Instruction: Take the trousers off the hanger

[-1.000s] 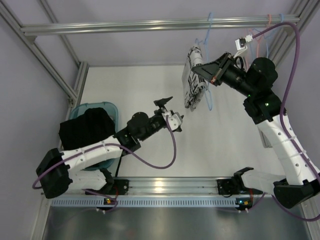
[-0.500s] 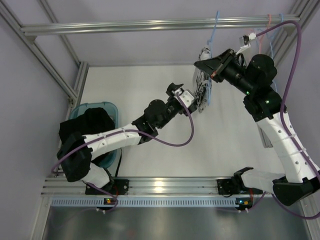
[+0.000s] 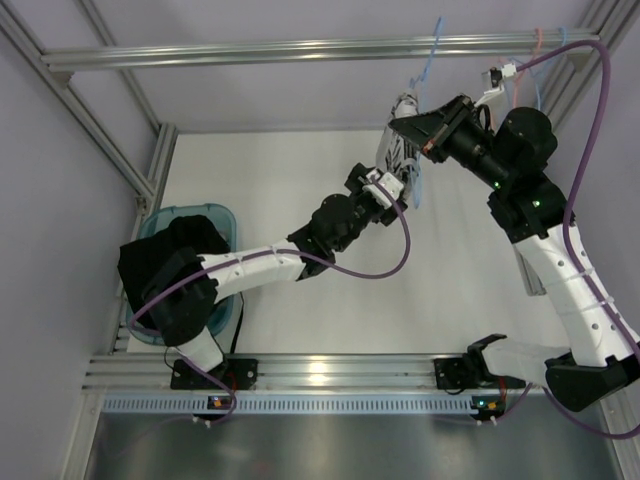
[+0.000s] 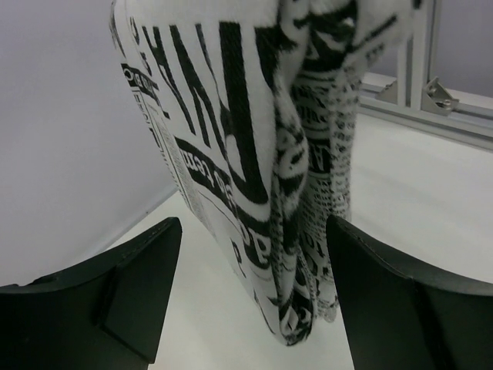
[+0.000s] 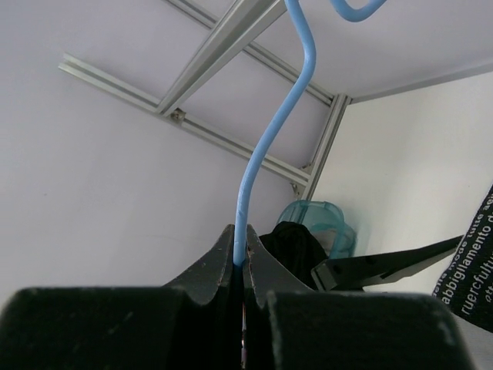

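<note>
The trousers (image 3: 399, 148), white-grey cloth with black lettering, hang from the light blue hanger (image 3: 428, 50) at the back right. In the left wrist view the trousers (image 4: 262, 146) hang straight ahead, their lower end between my open fingers. My left gripper (image 3: 378, 186) is open just below and beside the cloth, not closed on it. My right gripper (image 3: 412, 128) is shut on the hanger's blue wire (image 5: 266, 146), which rises from the closed jaws to the hook. The hook top lies by the top rail (image 3: 300, 50).
A teal bin (image 3: 180, 275) holding a plain black cloth bundle (image 3: 165, 255) stands at the left; it also shows in the right wrist view (image 5: 316, 231). More hangers, pink and blue (image 3: 538, 45), hang at the rail's right end. Frame posts border the white table.
My left arm has stretched from the table's middle toward the back right, up to the lower end of the trousers. My right gripper has lifted the hanger slightly toward the rail.
</note>
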`<action>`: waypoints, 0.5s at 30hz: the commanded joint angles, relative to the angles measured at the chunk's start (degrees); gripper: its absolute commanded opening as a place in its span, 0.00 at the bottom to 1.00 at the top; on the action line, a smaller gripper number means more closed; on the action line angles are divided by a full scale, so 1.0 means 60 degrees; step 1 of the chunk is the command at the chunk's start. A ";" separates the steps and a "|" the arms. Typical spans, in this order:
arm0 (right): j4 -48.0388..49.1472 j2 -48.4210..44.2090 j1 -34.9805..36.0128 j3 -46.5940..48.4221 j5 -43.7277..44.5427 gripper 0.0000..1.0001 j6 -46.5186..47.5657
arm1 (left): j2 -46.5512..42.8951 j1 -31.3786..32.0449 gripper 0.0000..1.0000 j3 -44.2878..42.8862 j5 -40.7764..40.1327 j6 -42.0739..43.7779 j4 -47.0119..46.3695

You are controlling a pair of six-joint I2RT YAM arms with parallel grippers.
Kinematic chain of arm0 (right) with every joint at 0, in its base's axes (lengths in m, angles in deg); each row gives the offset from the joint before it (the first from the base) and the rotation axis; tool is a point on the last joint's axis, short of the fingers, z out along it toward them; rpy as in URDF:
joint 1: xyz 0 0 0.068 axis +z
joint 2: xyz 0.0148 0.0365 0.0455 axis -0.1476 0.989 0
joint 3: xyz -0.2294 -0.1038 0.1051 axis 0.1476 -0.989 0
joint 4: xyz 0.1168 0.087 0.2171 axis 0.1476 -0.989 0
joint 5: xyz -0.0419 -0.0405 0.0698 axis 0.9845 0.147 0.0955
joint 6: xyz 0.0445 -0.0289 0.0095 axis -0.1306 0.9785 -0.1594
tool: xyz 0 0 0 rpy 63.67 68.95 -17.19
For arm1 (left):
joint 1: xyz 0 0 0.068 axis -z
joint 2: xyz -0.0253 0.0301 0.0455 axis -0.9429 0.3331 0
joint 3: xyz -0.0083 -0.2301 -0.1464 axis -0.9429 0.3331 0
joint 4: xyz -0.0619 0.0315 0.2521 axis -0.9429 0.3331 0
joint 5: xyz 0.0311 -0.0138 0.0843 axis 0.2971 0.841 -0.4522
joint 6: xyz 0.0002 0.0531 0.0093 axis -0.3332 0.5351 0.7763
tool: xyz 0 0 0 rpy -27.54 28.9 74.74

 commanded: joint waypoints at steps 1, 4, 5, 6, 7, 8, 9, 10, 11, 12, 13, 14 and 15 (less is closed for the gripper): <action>0.1946 -0.0199 0.0198 0.0710 -0.0043 0.00 0.0216 | 0.0358 0.0022 0.81 -0.0818 -0.0869 -0.0267 -0.0920; 0.1989 -0.0301 0.0198 0.0579 -0.0043 0.00 0.0216 | 0.0447 -0.0022 0.76 -0.0922 -0.0872 -0.0326 -0.0935; 0.1990 -0.0360 0.0213 0.0520 -0.0043 0.00 0.0216 | 0.0447 -0.0037 0.75 -0.0922 -0.0871 -0.0297 -0.0935; 0.2004 -0.0375 0.0213 0.0491 -0.0029 0.00 0.0187 | 0.0462 -0.0037 0.74 -0.0893 -0.0886 -0.0282 -0.0920; 0.2004 -0.0404 0.0199 0.0461 -0.0043 0.00 0.0187 | 0.0505 -0.0037 0.74 -0.0892 -0.0900 -0.0224 -0.0920; 0.2019 -0.0433 0.0213 0.0432 -0.0058 0.00 0.0172 | 0.0520 -0.0037 0.73 -0.0863 -0.0973 -0.0194 -0.0920; 0.2019 -0.0448 0.0213 0.0403 -0.0072 0.00 0.0143 | 0.0564 -0.0051 0.73 -0.0848 -0.1032 -0.0179 -0.0963; 0.2019 -0.0434 0.0199 0.0417 -0.0087 0.00 0.0143 | 0.0579 -0.0066 0.73 -0.0848 -0.1061 -0.0136 -0.0964; 0.2033 -0.0462 0.0213 0.0402 -0.0087 0.00 0.0143 | 0.0594 -0.0081 0.72 -0.0819 -0.1033 -0.0135 -0.0978; 0.2019 -0.0492 0.0199 0.0373 -0.0102 0.00 0.0143 | 0.0594 -0.0095 0.72 -0.0805 -0.1018 -0.0135 -0.1007; 0.2033 -0.0521 0.0213 0.0359 -0.0116 0.00 0.0143 | 0.0608 -0.0125 0.72 -0.0790 -0.1018 -0.0106 -0.1051; 0.2048 -0.0550 0.0199 0.0329 -0.0116 0.00 0.0128 | 0.0623 -0.0125 0.72 -0.0775 -0.1018 -0.0120 -0.1052; 0.2034 -0.0580 0.0198 0.0315 -0.0131 0.00 0.0070 | 0.0637 -0.0139 0.72 -0.0804 -0.1018 -0.0121 -0.1052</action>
